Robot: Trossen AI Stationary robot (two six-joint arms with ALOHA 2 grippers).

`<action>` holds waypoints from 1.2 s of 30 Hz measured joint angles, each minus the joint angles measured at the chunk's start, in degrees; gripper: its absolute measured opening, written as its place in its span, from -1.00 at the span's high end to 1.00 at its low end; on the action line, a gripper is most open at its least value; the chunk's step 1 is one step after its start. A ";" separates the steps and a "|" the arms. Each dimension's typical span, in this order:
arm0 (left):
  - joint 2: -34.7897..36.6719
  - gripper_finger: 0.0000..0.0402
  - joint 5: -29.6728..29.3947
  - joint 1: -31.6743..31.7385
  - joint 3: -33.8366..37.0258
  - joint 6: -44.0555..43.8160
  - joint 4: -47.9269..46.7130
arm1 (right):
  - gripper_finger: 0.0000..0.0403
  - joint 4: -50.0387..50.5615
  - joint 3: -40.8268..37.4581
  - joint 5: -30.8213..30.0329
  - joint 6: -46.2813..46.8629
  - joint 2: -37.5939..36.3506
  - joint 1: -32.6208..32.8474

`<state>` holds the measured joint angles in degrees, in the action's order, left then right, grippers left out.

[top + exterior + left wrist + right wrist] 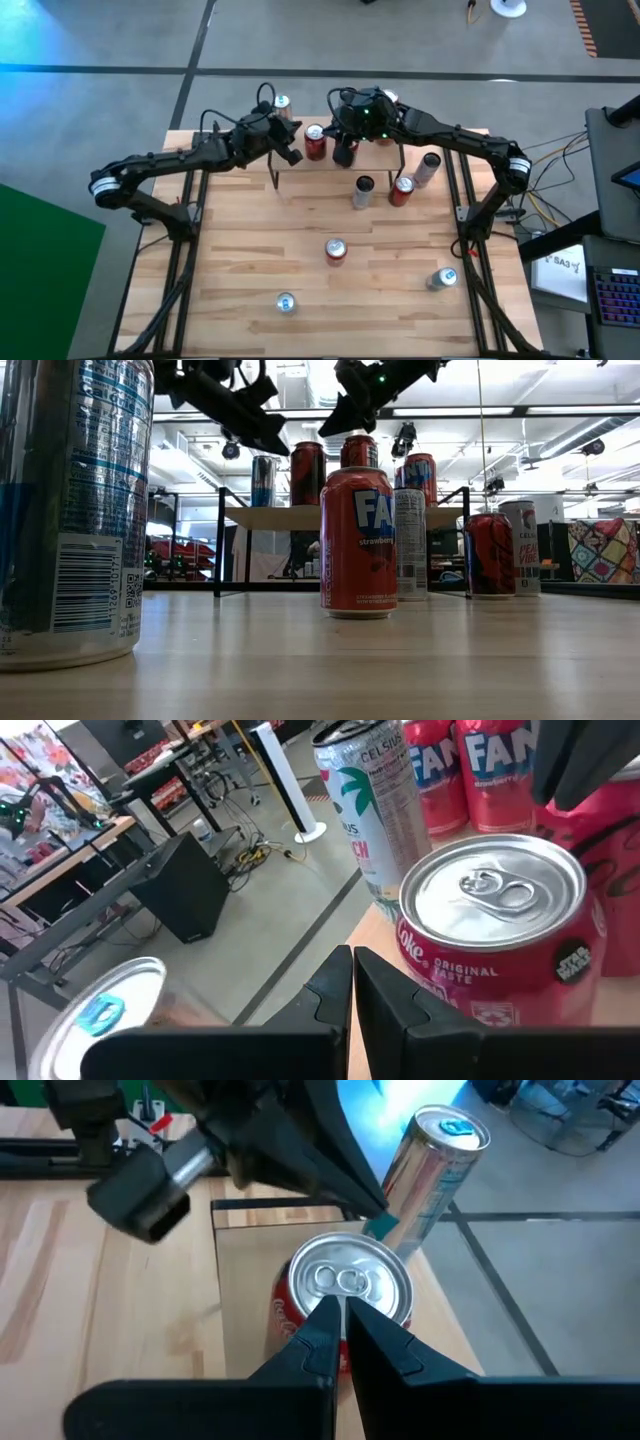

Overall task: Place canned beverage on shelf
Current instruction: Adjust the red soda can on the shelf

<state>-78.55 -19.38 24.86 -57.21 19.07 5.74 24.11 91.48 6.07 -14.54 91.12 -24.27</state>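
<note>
The shelf (378,152) stands at the table's far middle. On it are a red cola can (316,141), a silver can with a blue tab (282,103) and red cans farther right (420,470). My left gripper (352,982) is shut and empty. It hovers just to the left of the cola can (500,940), near its top. My right gripper (340,1330) is shut and empty, slightly above the same can's top (345,1280) on its right side. In the low view both grippers (280,445) (328,428) show above the shelf cans.
Loose cans stand on the table: a red Fanta can (335,250), a blue-topped can (286,303) near the front edge, a silver can (442,279) at the right, and several cans (364,190) (402,189) (428,167) beside the shelf's right legs.
</note>
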 joint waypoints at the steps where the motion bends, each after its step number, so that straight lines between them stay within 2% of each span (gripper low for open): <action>1: -0.38 1.00 0.00 0.00 0.00 0.00 0.19 | 0.94 -0.42 0.00 0.02 0.00 0.30 0.00; 17: -1.95 1.00 3.59 -0.30 0.00 -1.66 -1.14 | 0.94 -2.11 0.04 -0.12 -0.46 2.59 -0.02; 28: 3.33 1.00 4.10 -1.68 0.00 -3.32 -6.44 | 0.94 -1.87 0.04 -2.47 -3.13 1.37 -0.04; 36: 3.21 1.00 3.45 -1.05 0.00 -0.09 -1.18 | 0.94 -0.89 0.04 0.61 -1.03 -0.29 0.00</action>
<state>-75.34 -15.92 23.81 -57.21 18.98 4.56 23.21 91.53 6.68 -15.57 90.83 -24.27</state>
